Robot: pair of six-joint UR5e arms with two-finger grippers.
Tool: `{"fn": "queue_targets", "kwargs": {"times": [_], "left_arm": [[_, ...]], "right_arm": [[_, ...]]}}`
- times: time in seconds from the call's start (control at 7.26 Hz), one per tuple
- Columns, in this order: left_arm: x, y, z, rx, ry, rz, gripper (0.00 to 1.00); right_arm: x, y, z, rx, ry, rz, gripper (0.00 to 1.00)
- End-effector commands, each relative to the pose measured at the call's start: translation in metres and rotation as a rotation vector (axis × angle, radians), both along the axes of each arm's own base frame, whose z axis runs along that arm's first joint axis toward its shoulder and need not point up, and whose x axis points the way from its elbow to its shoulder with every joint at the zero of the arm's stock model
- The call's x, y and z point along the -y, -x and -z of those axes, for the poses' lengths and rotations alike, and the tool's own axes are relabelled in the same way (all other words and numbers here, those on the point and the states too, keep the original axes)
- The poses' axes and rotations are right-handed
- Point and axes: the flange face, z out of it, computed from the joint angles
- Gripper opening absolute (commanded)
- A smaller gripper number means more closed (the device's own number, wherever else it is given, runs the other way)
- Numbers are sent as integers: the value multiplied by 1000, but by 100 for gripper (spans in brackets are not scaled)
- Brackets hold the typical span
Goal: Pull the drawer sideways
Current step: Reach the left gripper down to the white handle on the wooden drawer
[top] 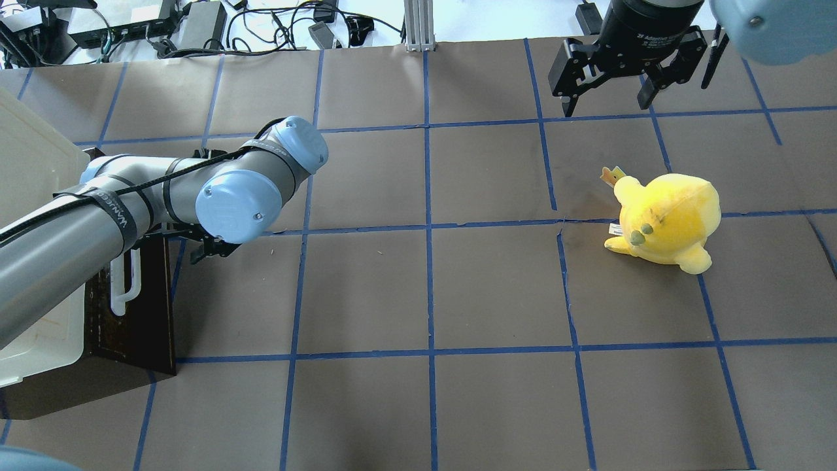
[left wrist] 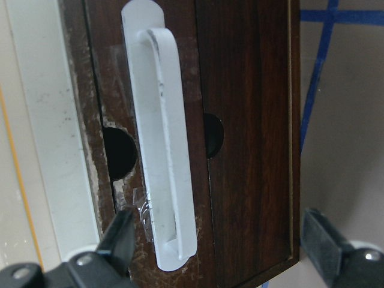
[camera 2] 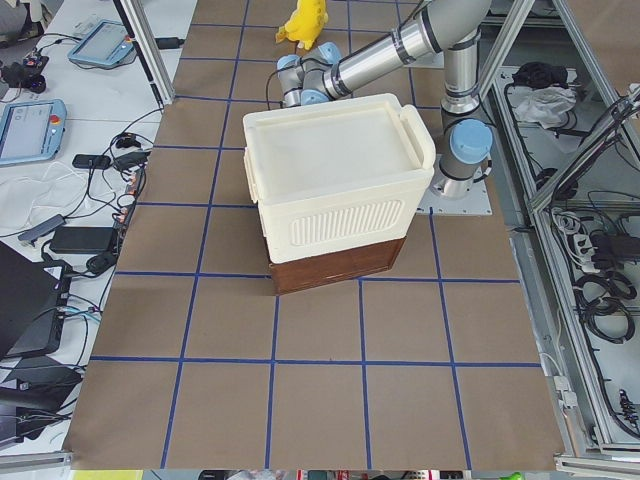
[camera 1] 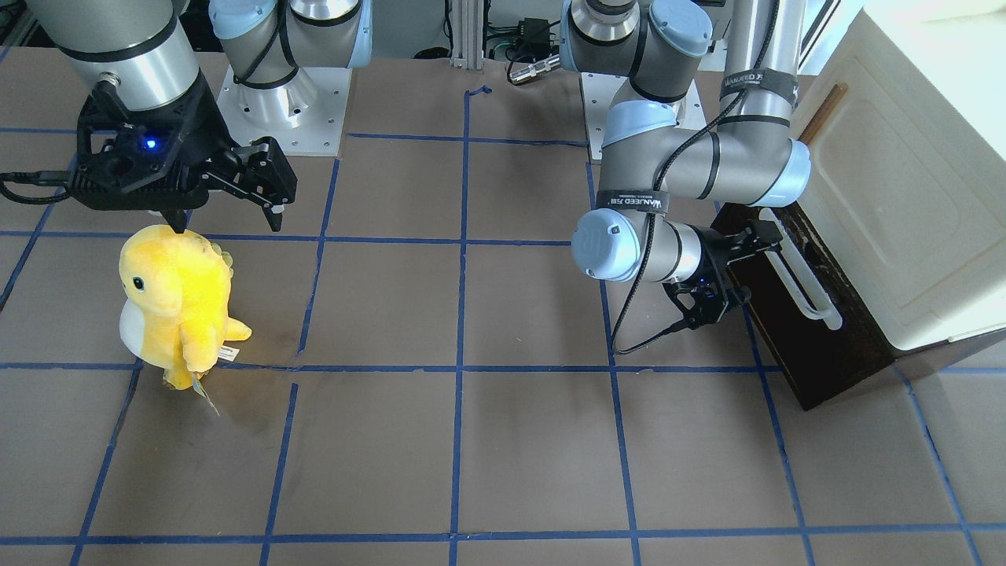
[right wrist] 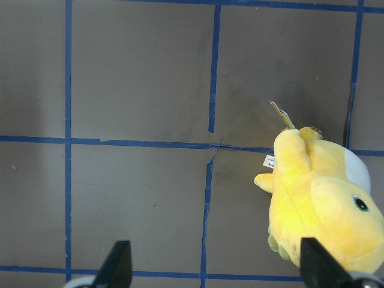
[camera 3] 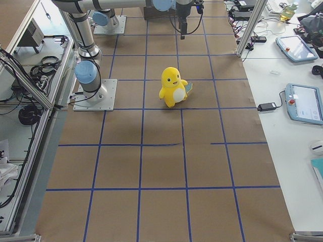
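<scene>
Left gripper (left wrist: 221, 233) spread wide, still short of handle (left wrist: 163, 150), nothing pinched; drawer (left wrist: 249, 90) looked shut. Approach step. Next called for reach and squeeze onto handle, then straight sideways pull.

The left arm (top: 65, 229) is reaching out low with its elbow bent, its wrist lying level, and the left gripper (left wrist: 222, 240) is pointing sideways with fingers spread wide. The right arm (camera 1: 126, 47) is holding the right gripper (top: 605, 104) pointing straight down, its fingers parted.
</scene>
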Motion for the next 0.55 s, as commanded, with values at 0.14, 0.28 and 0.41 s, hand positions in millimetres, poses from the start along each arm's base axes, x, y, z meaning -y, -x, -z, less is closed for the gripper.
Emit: {"fn": "queue_targets", "kwargs": {"times": [0.14, 0.28, 0.41], "left_arm": [[10, -1, 13, 61, -36, 54, 100], [11, 4, 19, 76, -49, 76, 97], [14, 5, 22, 117, -55, 113, 97]], "right_arm": [[0, 0, 0, 0, 0, 0, 100], [0, 0, 0, 0, 0, 0, 100], [0, 0, 0, 0, 0, 0, 100]]}}
